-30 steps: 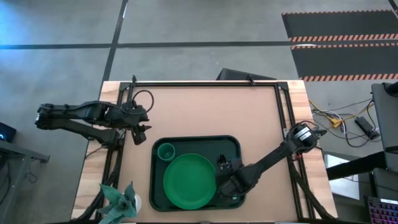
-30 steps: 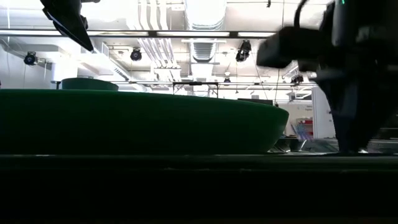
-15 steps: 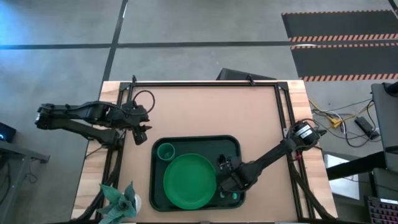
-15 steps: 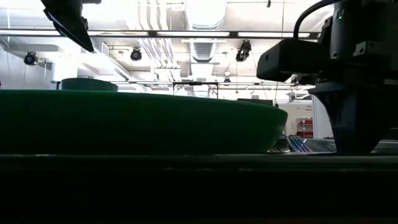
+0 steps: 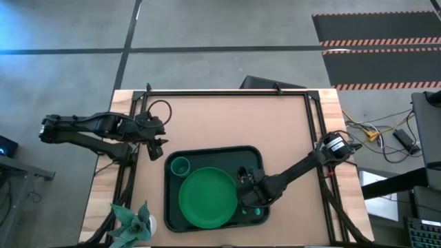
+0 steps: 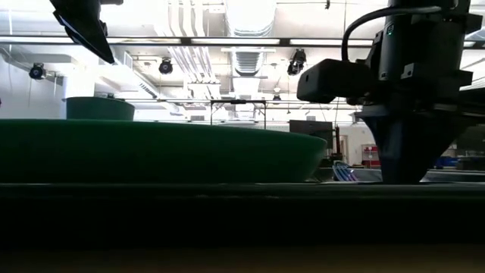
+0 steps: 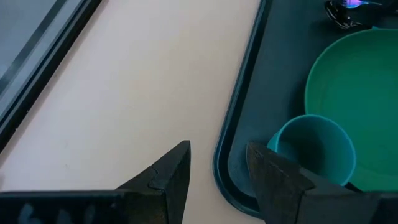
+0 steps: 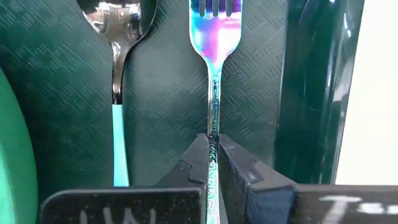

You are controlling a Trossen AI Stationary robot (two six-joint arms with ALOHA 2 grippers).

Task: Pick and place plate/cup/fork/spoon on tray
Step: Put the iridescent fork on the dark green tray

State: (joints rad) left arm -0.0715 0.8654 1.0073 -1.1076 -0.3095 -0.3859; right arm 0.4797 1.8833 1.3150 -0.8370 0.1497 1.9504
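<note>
Resting on the tan bench [image 5: 227, 124], the tray [image 5: 207, 153] bears the fork [image 8: 214, 37], pinched by the right hand [image 8: 213, 163]; left hand [image 7: 217, 171] waits agape, empty.

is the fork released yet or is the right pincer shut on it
Shut on it. In the right wrist view the right pincer clamps the fork by its handle, lying on the tray beside the spoon.

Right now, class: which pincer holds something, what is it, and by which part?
The right pincer grips the fork by its handle, over the tray. The left pincer holds nothing.
</note>
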